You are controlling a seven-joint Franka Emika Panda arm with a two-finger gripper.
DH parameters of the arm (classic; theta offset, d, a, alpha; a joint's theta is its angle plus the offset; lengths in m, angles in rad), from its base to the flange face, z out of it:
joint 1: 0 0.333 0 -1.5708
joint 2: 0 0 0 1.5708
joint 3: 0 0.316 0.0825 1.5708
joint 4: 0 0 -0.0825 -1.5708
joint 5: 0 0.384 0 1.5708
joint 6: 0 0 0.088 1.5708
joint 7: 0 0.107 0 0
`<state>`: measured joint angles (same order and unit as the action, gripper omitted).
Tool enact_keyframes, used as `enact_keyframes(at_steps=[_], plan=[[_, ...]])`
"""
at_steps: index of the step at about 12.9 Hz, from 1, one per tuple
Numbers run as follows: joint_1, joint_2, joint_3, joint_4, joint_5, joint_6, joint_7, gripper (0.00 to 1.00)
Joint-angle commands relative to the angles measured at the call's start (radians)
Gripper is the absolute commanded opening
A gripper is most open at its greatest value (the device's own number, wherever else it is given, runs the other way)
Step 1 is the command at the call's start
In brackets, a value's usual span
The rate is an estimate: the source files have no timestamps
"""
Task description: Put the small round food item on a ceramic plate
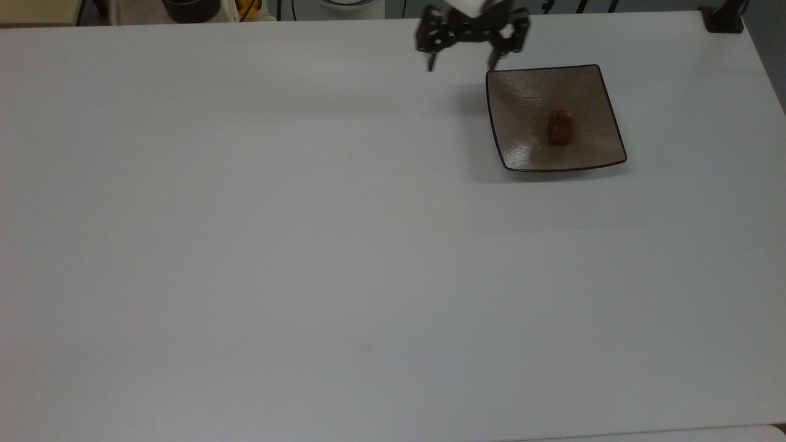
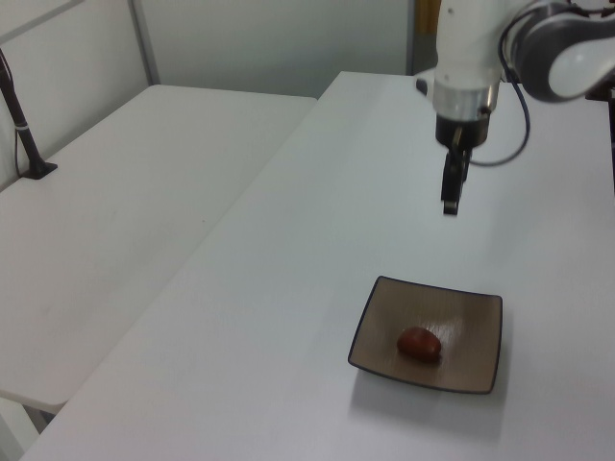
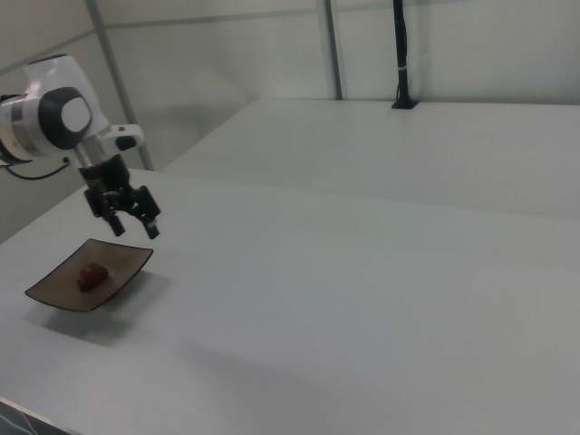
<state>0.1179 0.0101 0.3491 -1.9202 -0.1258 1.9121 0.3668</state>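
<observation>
Gripper [image 1: 462,63]: I log it empty, black fingers spread wide, raised above the white table [image 1: 307,245] and standing off the ceramic plate [image 1: 522,141] toward the top view's upper left, clear of the plate's rim; in the right view it hangs just above and beyond the plate's far edge. Small round food item [image 1: 559,127]: I note one reddish-brown glossy chunk lying near the plate's middle, untouched by the fingers, the plate itself flat on the table.
</observation>
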Motion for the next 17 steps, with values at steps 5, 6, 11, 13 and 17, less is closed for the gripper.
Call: enact_keyframes(at_steps=[5,6,11,13,17], plan=[[0.013,-0.084,-0.310,0.001,0.058,-0.090,-0.211,1.00],[0.008,-0.084,-0.352,0.015,0.064,-0.097,-0.236,1.00],[-0.061,-0.073,-0.384,0.059,0.167,-0.117,-0.376,1.00],[-0.063,-0.050,-0.377,0.059,0.170,-0.114,-0.371,1.00],[-0.083,-0.044,-0.346,0.079,0.170,-0.114,-0.367,1.00]])
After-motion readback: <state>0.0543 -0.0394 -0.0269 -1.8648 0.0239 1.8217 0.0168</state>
